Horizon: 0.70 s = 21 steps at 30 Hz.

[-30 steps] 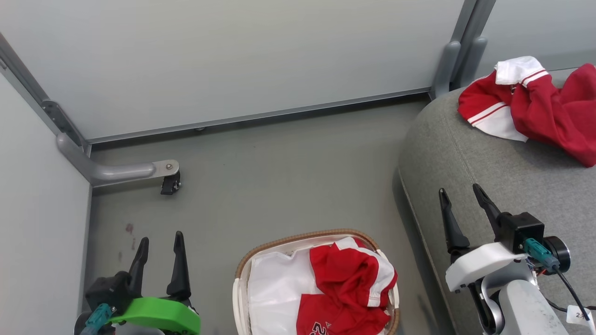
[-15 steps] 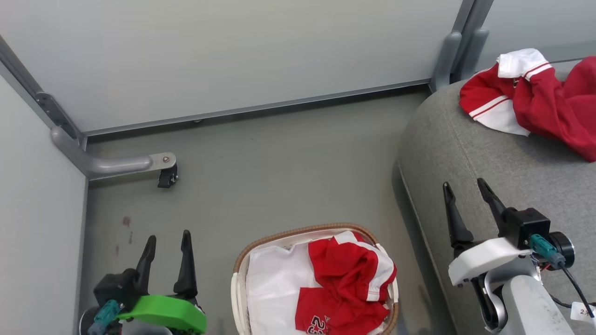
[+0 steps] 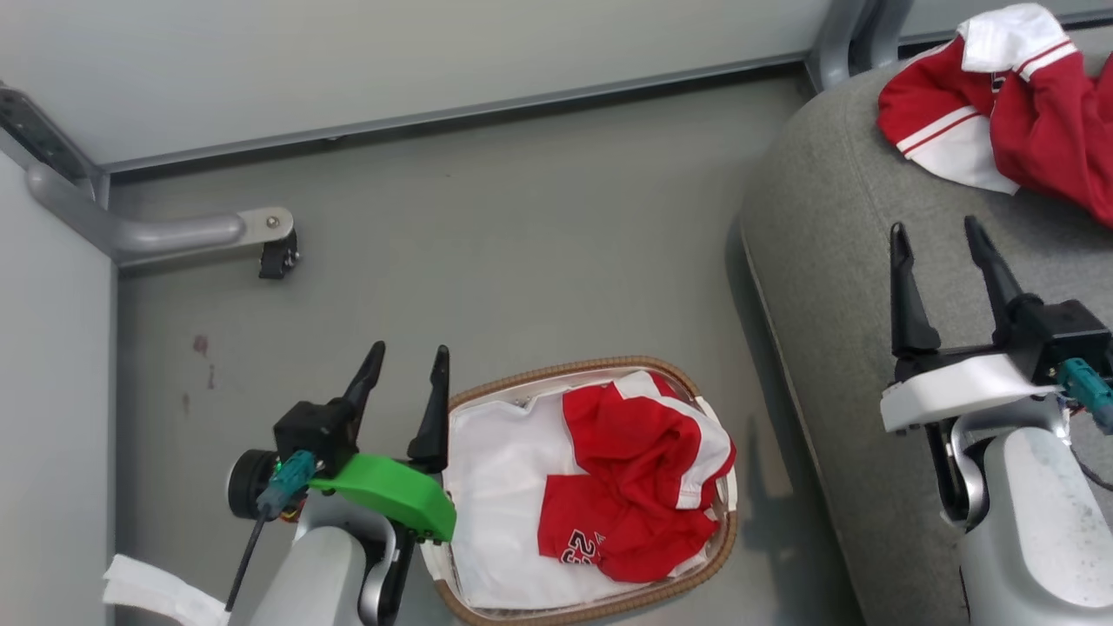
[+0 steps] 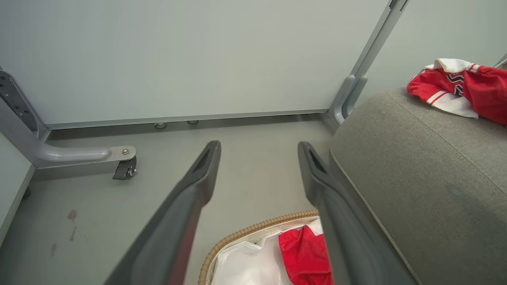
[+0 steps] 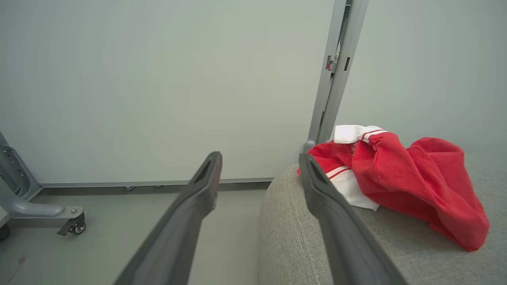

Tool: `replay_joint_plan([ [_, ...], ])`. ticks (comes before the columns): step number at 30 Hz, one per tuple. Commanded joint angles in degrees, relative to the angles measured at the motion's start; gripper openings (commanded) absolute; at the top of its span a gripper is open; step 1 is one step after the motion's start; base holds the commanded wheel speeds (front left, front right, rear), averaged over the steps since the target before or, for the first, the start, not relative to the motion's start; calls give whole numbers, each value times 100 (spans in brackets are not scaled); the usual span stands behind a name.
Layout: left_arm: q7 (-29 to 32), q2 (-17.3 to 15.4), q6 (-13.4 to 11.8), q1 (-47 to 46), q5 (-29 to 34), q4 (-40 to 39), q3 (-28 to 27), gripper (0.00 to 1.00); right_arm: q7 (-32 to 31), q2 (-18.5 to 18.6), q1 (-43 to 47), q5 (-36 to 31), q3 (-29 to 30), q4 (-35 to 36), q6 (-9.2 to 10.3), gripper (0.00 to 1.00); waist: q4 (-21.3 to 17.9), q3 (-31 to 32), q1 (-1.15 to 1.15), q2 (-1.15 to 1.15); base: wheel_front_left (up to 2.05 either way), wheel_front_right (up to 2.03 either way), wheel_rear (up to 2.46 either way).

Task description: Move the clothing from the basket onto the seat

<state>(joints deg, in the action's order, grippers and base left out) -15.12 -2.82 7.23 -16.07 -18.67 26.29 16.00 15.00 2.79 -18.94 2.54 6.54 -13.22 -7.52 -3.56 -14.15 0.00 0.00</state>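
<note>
Head view. Oval basket (image 3: 539, 376) stands on the floor (image 3: 522, 217), just beside the seat (image 3: 869, 304), at its left edge. White cloth covers the liner (image 3: 496, 487) on the basket's left half. A crumpled red jersey bundle (image 3: 635, 469) fills the right half, its "23" showing at the near end. The bundle's long run goes from far rim to near rim. More red garments (image 3: 1026, 113) already lie at the seat's far corner.

The left gripper (image 3: 410, 349) has its fingers spread and holds nothing. It is at the basket's left rim, above it as far as can be told. The right gripper (image 3: 932, 224) is also spread and empty, over the seat's left edge and well apart from the basket.

Left wrist view. The left gripper (image 4: 259, 144) looks out over the floor, fingers wide. The basket (image 4: 237, 235) rim and a fold of the red jersey bundle (image 4: 305, 253) sit low between the fingers — so the cloth lies below and toward the seat side.

Right wrist view. The right gripper (image 5: 259, 155) is parted and empty, facing the seat (image 5: 301, 237) edge. The red garments (image 5: 408, 178) lie beyond its right finger.

Judgement: the left arm is clearly nearer. The reach would go rightward and down, ideally closing across the bundle's long run and clear of the liner.
</note>
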Motion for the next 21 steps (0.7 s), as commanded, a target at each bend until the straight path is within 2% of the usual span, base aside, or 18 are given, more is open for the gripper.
replay_joint_plan([
  [1, -5, -14, 22, -188, -81, 109, 124, 100, 28, 19, -120, -22, 77, 81, 6, 100, -130, -489, 0, 0, 0, 0, 0],
  [8, -5, -21, 33, -866, 12, 813, 829, 100, 28, 19, -446, 63, 257, 506, 6, 100, -384, -1305, 0, 0, 0, 0, 0],
  [21, -4, -49, 32, -1971, 94, 1640, 1903, 100, 28, 16, -1014, 446, 278, 1247, 6, 100, -904, -2700, 0, 0, 0, 0, 0],
])
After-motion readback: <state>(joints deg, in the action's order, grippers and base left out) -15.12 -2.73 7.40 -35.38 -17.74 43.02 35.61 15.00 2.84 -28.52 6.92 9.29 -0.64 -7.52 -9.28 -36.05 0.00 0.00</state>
